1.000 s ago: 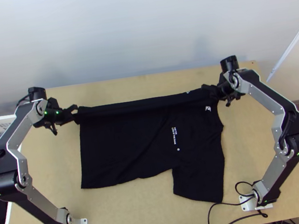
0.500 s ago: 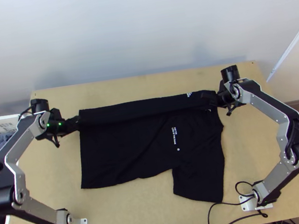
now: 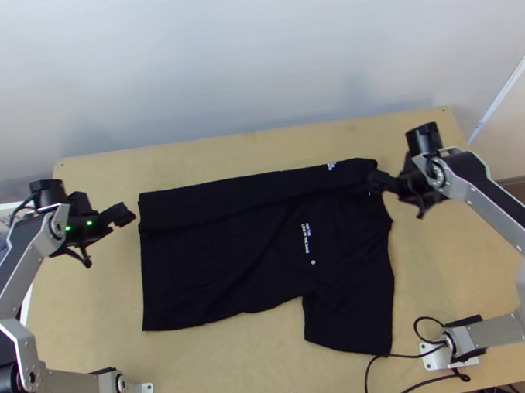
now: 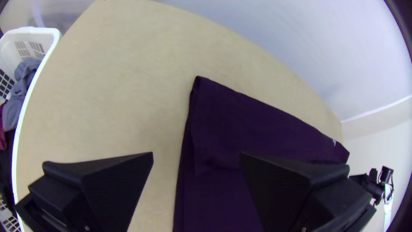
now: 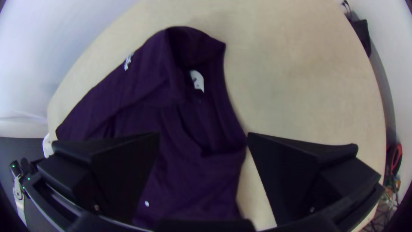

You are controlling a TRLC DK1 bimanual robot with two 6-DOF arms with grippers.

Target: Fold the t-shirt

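Now the left pincer [image 3: 126, 213], left of centre, and the right pincer [image 3: 377, 180], right of centre, gape empty and have drawn outward, leaving the t-shirt [image 3: 217, 261] mid-frame on the worktop [image 3: 232, 372], upper strip [image 3: 239, 193] folded over, so the lower sleeve [image 3: 352, 320] probably comes next.

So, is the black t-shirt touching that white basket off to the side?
Apart. The left wrist view shows a broad stretch of wooden table between the black t-shirt and the white basket.
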